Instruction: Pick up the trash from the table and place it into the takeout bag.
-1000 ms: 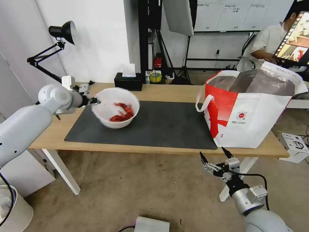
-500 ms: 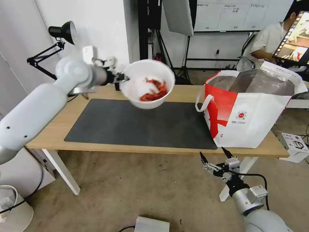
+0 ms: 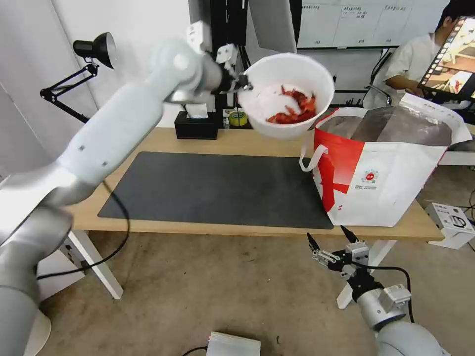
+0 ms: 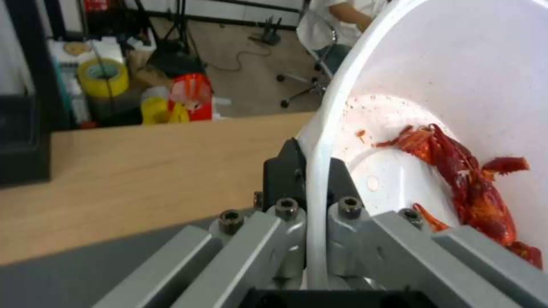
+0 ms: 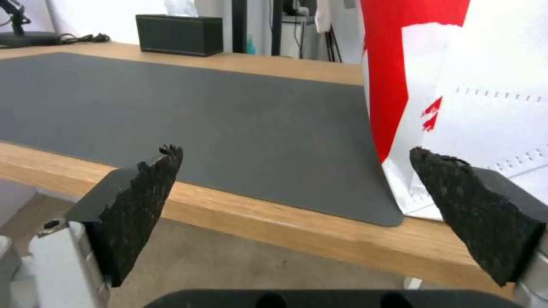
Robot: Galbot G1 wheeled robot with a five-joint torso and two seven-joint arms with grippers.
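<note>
Far left: black desk lamp (image 3: 96, 48), clear of the work. Left tool (image 3: 246, 87) clamped on the rim of the white bowl (image 3: 289, 94), one finger inside the wall and one outside, bowl carried high above the tabletop (image 3: 208, 143) and near the left edge of the takeout bag (image 3: 391, 163). Bowl tilted, red shells (image 3: 293, 110) gathered on the low side. To finish well: hold level, carry fully over the foil-lined mouth, clear the strap handle (image 3: 311, 153), lower inside before release. Bowl glossy, thin-walled, smeared with red specks; likely slippery at the rim. Dark grey mat (image 3: 217, 190) bare. Right tool (image 3: 332, 244) parked in front of the tabletop edge, fingers spread wide, empty.
</note>
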